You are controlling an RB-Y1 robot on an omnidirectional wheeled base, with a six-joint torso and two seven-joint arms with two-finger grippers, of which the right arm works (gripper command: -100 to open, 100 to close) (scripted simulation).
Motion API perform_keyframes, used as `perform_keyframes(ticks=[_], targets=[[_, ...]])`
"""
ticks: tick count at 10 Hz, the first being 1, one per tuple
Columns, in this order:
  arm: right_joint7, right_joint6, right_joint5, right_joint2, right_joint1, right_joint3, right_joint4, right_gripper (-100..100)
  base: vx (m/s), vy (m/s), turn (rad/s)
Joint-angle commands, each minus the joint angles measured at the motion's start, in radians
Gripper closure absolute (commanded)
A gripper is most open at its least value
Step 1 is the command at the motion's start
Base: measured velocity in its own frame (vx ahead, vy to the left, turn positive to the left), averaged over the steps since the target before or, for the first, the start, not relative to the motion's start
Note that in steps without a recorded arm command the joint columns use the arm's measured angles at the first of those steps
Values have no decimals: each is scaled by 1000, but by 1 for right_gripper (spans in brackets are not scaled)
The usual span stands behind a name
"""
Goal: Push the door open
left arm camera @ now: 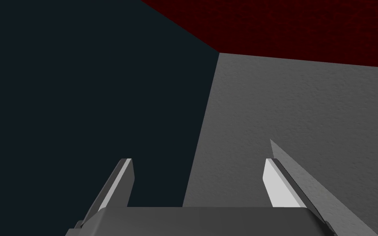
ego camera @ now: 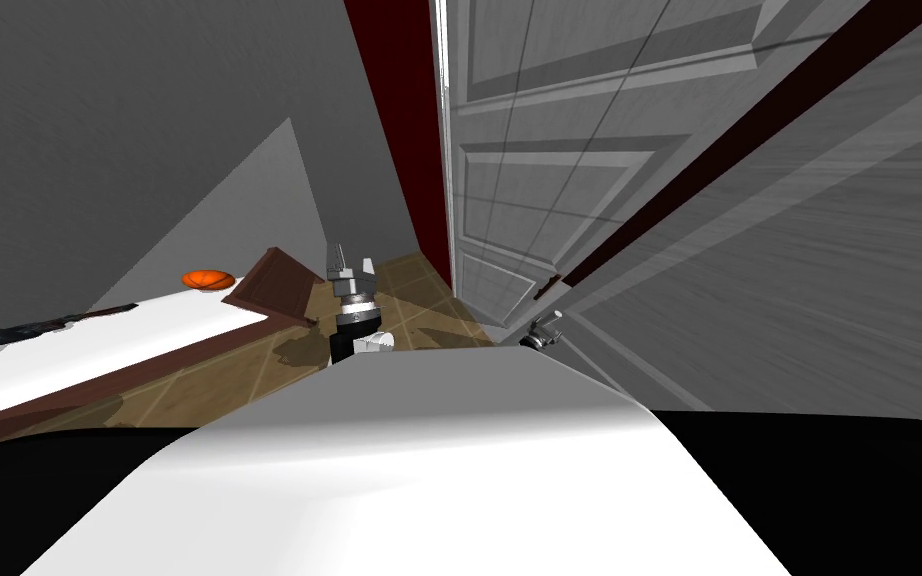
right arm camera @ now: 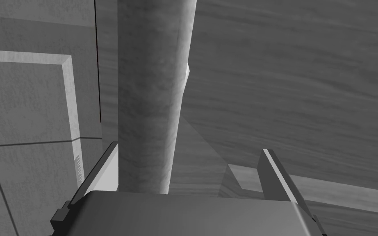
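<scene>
Grey door (ego camera: 529,200) stands ajar. Right gripper (right arm camera: 190,147) reaches low beside it, fingers parted around a post (right arm camera: 151,102). Left gripper (left arm camera: 197,159) parted, empty

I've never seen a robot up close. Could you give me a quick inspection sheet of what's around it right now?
Surface: brown tiled floor.
Job's things: grey panelled door, right in front, beside a dark red door frame. A grey round bar stands next to the door; I cannot tell whether it is the handle.
Clutter: orange round thing on a white-topped, brown-edged piece of furniture to the left.
Grippers: right gripper open, the bar between its fingers, close to one of them. Left gripper open, raised over the floor, holding nothing.
Cables: nothing seen.
Surroundings: grey walls.
</scene>
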Motion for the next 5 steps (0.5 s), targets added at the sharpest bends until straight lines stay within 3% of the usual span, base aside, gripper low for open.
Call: perform_keyframes(ticks=[1,5], targets=[[-3,-26,-6,-20,29,-25,21,100,9,-3,-4],[-3,-26,-6,-20,29,-25,21,100,-5,-6,1]])
